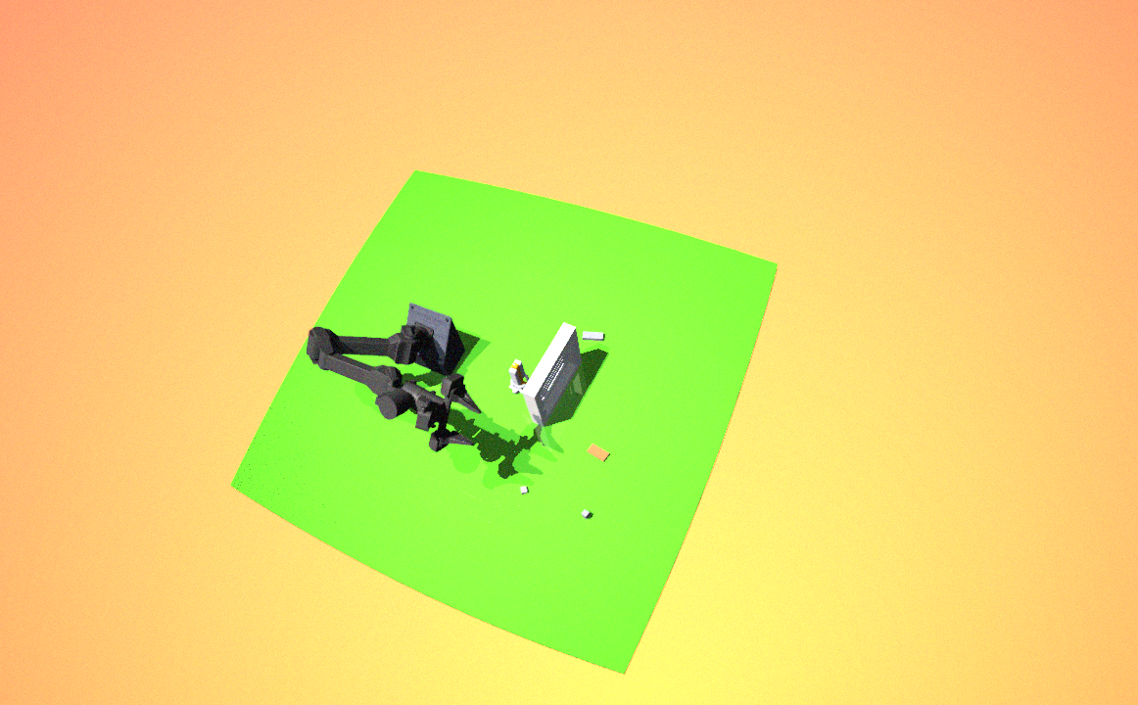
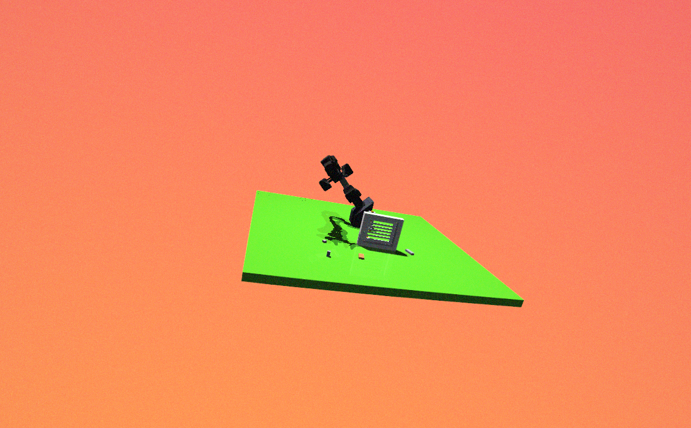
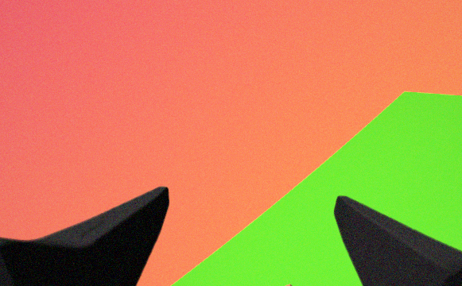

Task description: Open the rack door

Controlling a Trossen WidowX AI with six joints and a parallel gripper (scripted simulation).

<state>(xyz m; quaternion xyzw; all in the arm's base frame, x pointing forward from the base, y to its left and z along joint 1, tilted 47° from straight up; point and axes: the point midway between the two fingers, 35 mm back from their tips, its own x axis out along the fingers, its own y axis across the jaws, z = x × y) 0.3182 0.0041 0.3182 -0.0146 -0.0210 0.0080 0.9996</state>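
Observation:
The white rack frame [image 1: 549, 357] [image 2: 398, 234] stands upright on the green table. Its grey slatted door [image 2: 395, 229] looks shut in the frame; the exact angle is hard to tell. A small white handle [image 1: 520, 377] with an orange mark sticks out on the arm's side of the door and looks upright; its turn cannot be read clearly. My gripper [image 1: 476, 428] [image 3: 252, 200] is open and empty, raised above the table, short of the handle and toward the near side. It touches neither door nor frame. The wrist view shows neither rack nor handle.
A white block [image 1: 592, 335] [image 2: 410, 251] lies beside the frame's far end. An orange block [image 1: 598, 452] [image 2: 361, 256] lies beyond its near end. Two small pale blocks, one [image 1: 523, 490] [image 2: 324, 241] closer to the arm and one [image 1: 586, 514] [image 2: 328, 254] farther out, lie past it.

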